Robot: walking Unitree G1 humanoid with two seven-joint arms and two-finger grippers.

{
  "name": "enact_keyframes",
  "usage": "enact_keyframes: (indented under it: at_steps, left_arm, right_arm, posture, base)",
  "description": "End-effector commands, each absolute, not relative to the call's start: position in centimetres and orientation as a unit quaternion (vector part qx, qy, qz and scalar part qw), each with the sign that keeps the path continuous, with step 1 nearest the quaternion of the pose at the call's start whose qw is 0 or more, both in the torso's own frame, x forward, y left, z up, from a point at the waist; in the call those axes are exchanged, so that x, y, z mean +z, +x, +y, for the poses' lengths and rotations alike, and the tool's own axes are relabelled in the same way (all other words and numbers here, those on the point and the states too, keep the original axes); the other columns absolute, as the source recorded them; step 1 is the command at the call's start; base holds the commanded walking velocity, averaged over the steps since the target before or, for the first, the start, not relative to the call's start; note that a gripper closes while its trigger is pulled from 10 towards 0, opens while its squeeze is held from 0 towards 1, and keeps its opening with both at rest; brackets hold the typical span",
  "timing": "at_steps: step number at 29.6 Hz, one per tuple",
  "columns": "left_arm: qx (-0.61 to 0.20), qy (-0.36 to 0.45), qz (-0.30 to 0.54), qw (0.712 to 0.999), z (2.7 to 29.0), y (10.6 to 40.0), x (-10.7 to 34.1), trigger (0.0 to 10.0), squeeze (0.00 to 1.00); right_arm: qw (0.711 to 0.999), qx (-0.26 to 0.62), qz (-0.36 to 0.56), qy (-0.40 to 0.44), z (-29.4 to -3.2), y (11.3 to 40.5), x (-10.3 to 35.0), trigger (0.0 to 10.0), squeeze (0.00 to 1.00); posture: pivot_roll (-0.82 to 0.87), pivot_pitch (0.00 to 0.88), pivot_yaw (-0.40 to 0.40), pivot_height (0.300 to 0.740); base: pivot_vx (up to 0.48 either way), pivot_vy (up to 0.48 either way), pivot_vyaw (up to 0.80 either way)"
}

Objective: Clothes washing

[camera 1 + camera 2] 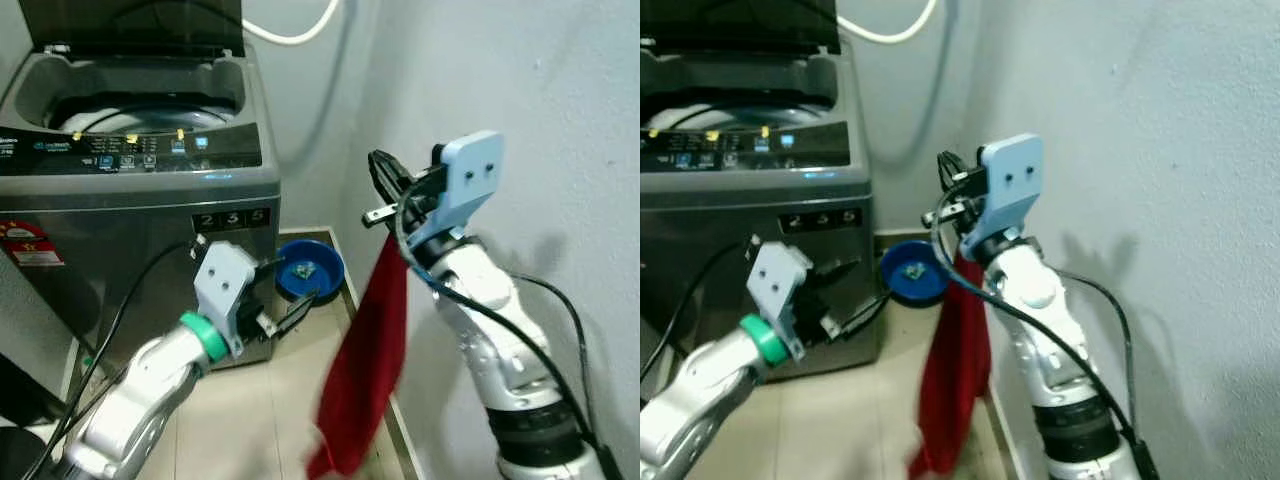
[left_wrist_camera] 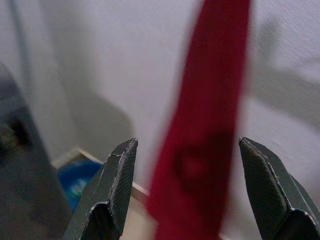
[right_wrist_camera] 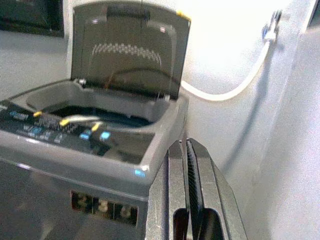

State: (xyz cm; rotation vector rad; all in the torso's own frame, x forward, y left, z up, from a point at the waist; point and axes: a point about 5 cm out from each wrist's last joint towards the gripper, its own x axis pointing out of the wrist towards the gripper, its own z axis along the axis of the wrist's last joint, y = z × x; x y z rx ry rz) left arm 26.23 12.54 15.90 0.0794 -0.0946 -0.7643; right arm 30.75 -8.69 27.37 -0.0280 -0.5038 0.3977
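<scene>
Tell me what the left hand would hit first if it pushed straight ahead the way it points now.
Most likely the red cloth. The left hand is open, and the cloth hanging from the shut right hand lies between its fingers in the left wrist view. Depth is unclear; the wall stands behind.

A blue bowl (image 1: 310,270) sits on the floor beside a white hose (image 1: 295,35).

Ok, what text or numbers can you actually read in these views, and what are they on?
"2 3 5": digits on the washing machine front.
Control panel labels: too small to read.
Red sticker on the machine's front: blurred, unreadable.
</scene>
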Motion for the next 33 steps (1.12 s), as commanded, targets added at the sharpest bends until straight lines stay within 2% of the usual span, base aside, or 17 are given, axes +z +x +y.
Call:
enact_keyframes:
  at_steps: [1,7,10,12,13,16,20,33]
  left_arm:
    - [-0.385,0.037,-0.024,0.922,12.4,25.5,15.4,10.0,0.0]
    - [-0.379,0.035,-0.009,0.925,12.4,25.0,15.2,10.0,0.0]
    - [-0.342,0.021,-0.017,0.939,12.5,25.3,15.7,10.0,0.0]
    - [-0.28,0.004,-0.044,0.959,13.0,26.2,16.6,10.0,0.0]
    - [-0.28,0.004,-0.044,0.959,13.0,26.2,16.6,10.0,0.0]
    - [-0.22,-0.011,-0.081,0.972,13.5,27.0,18.3,10.0,0.0]
    - [-0.186,-0.016,-0.112,0.976,13.8,27.5,19.8,10.0,0.0]
    - [-0.134,-0.027,-0.125,0.983,13.9,28.3,20.9,10.0,0.0]
  right_arm:
    - [0.936,0.2,-0.289,-0.013,-8.0,30.0,28.7,10.0,0.0]
    - [0.932,0.207,-0.299,-0.007,-7.2,29.6,28.8,10.0,0.0]
    - [0.934,0.204,-0.293,-0.008,-6.8,29.4,28.0,10.0,0.0]
    - [0.942,0.195,-0.272,0.002,-7.0,29.6,27.0,10.0,0.0]
    - [0.942,0.195,-0.272,0.002,-7.0,29.6,27.0,10.0,0.0]
    - [0.961,0.155,-0.224,0.05,-7.9,30.3,25.4,10.0,0.0]
    - [0.974,0.106,-0.184,0.081,-9.0,31.1,23.9,10.0,0.0]
    - [0.976,0.089,-0.167,0.104,-9.2,31.6,22.9,10.0,0.0]
  posture:
    - [0.11,0.057,-0.053,0.74]
    - [0.11,0.057,-0.053,0.74]
    - [0.11,0.06,-0.055,0.74]
    - [0.11,0.062,-0.057,0.74]
    - [0.11,0.062,-0.057,0.74]
    - [0.12,0.063,-0.06,0.74]
    - [0.13,0.063,-0.062,0.74]
    - [0.14,0.047,-0.064,0.74]
  base:
    - [0.0,0.0,0.0]
    - [0.0,0.0,0.0]
    - [0.0,0.0,0.0]
    - [0.0,0.0,0.0]
    - [0.0,0.0,0.0]
    - [0.0,0.0,0.0]
    - [0.0,0.0,0.0]
    - [0.0,0.0,0.0]
